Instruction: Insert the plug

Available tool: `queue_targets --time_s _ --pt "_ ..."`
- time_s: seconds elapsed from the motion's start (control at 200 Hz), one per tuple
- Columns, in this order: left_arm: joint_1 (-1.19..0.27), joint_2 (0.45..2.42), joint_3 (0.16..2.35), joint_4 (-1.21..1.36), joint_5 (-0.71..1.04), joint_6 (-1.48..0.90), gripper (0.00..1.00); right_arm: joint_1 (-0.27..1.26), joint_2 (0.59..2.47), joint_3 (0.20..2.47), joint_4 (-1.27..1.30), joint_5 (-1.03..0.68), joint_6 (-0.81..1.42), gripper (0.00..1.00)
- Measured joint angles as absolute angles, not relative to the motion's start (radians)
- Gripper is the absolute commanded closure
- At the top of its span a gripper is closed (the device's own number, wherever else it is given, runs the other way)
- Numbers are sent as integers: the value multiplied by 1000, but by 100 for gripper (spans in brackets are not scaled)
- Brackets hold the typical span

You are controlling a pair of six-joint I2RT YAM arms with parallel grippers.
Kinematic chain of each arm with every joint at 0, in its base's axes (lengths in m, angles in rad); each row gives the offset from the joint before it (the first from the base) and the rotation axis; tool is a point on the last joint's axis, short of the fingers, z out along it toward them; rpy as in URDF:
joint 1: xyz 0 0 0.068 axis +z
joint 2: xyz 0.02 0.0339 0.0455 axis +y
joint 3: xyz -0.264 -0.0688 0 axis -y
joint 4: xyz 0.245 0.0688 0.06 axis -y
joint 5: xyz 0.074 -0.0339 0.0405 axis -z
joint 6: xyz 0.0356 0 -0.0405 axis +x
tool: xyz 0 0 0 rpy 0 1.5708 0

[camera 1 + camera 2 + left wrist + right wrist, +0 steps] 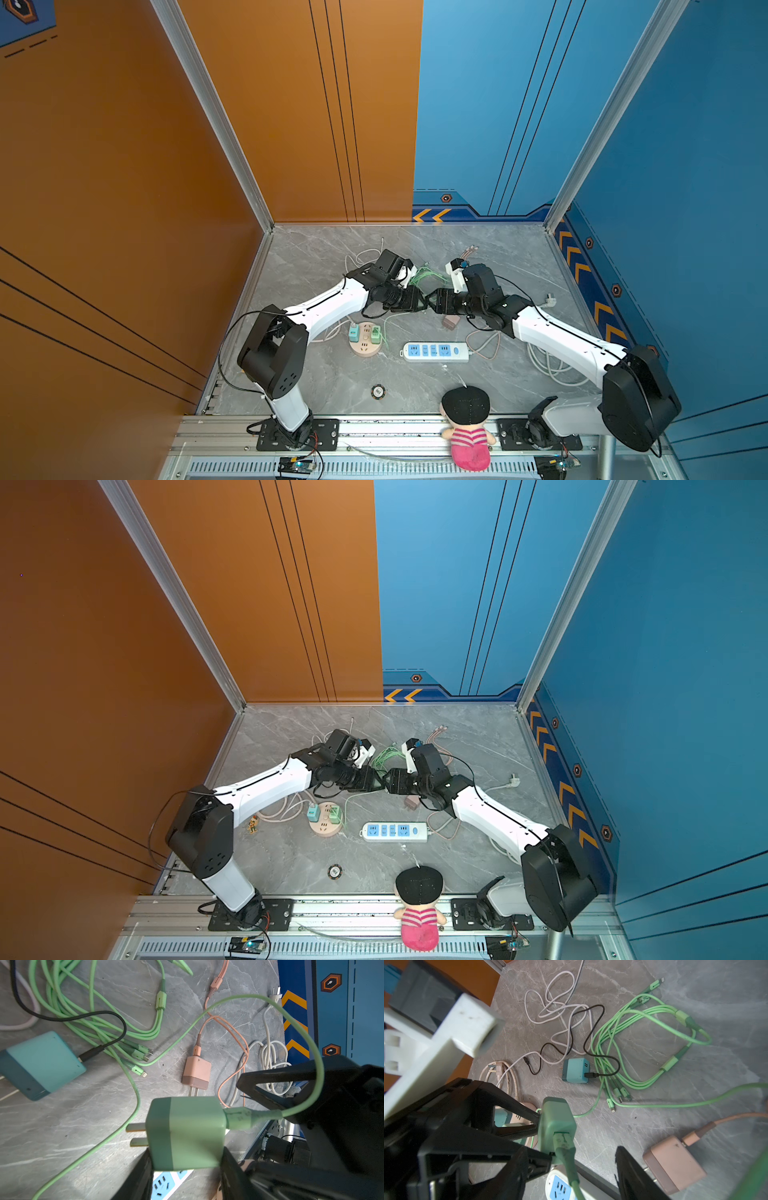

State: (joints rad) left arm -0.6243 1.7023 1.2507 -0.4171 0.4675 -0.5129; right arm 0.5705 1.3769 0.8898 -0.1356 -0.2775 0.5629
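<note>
Left end effector (186,1156) is clenched on the green cube-shaped plastic plug (187,1132), holding it clear of the grey marble tabletop (62,1126). Right end effector (432,300) stands released, fingers (629,1172) straddling the plug's green cable (249,1118), near the white-and-blue power strip (434,351).

The round socket (365,340) lies left of the power strip (434,351), doll (467,428) before it.
</note>
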Motion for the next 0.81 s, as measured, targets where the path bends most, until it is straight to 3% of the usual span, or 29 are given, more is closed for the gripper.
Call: queue_targets --time_s 0.806 --pt "-656 1703 1251 -464 408 -487 64 596 1484 910 -76 -250 649 40"
